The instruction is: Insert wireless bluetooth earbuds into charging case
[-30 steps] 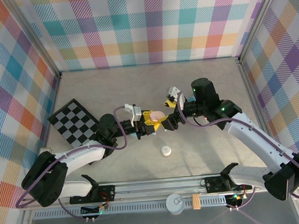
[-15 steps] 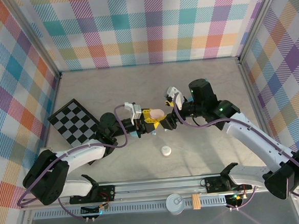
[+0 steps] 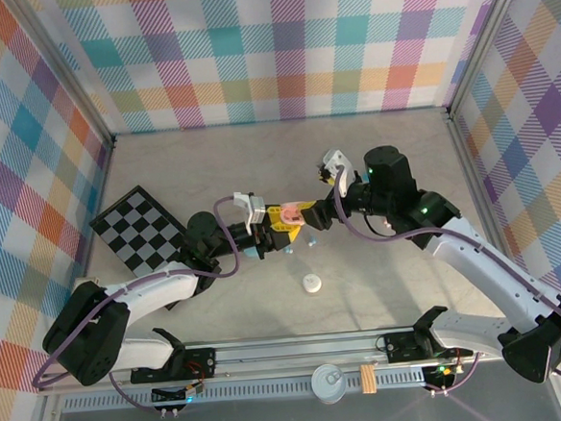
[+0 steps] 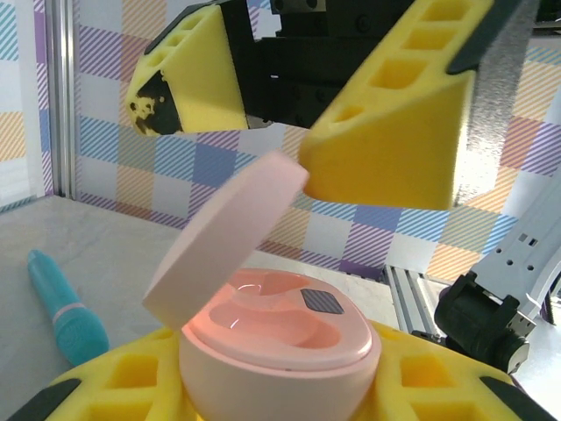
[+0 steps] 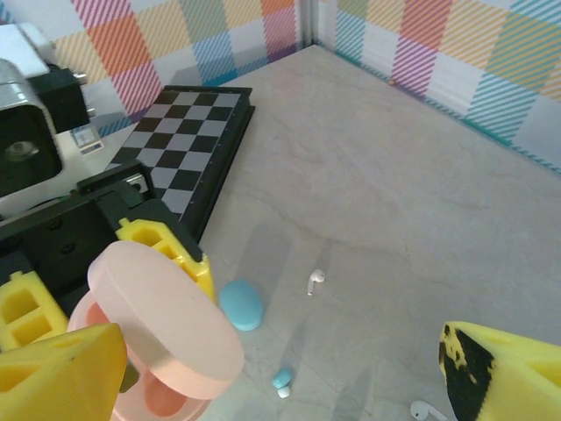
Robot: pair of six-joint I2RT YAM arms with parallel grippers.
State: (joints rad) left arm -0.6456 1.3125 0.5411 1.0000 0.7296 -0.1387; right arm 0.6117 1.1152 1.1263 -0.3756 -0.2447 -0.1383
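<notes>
A pink charging case (image 4: 280, 351) sits upright between the yellow fingers of my left gripper (image 4: 280, 390), which is shut on it. Its lid (image 4: 223, 237) stands open and both wells look empty. My right gripper (image 5: 280, 351) hovers open just over the case, one yellow finger (image 4: 386, 132) right at the lid's edge. On the table below lie loose earbuds: a white stemmed one (image 5: 314, 279), a small pale blue one (image 5: 281, 379) and another white one (image 5: 425, 410). From above, the case (image 3: 290, 213) sits mid-table between left gripper (image 3: 280, 225) and right gripper (image 3: 312, 213).
A pale blue pebble case (image 5: 241, 304) lies beside the left gripper. A teal pen-like stick (image 4: 66, 307) lies on the table to the right. A checkerboard (image 3: 137, 225) sits at the left, and a white round case (image 3: 312, 284) lies nearer the arm bases.
My right arm has drawn back a little to the right, its fingers still wide over the case. The left arm and the pink case have stayed put.
</notes>
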